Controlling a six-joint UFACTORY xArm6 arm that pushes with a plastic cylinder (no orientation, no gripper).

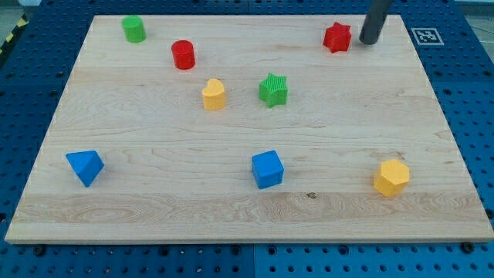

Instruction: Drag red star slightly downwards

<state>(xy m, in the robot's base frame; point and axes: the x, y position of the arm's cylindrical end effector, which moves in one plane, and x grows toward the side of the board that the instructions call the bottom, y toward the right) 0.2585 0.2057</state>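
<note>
**Our tip sits beside the star, not above it**

Reading from the view's left, the blue triangular block (85, 167) lies low on the board (154, 193), the green cylinder (133, 29) near the top edge, then the red cylinder (184, 55), the yellow block (214, 94), the blue cube (268, 169) and the green star (273, 89). None of these stands in the way of a short downward slide.

The red star (337, 37) rests near the view's top right, just below the board's top edge. Our tip (369, 42) stands just beside it on its right, at about the same level; they do not touch. Being a bare rod, our tool holds nothing and has nothing to open.

The risk, as we judge it, comes from this side-on placing: a push from here would send the star leftwards, or spin it, instead of down. We would need to get round above it, where little room is left. The yellow hexagonal block (392, 177) lies well apart, low on the right.

Our rod comes down from the top of the view, held upright.
</note>
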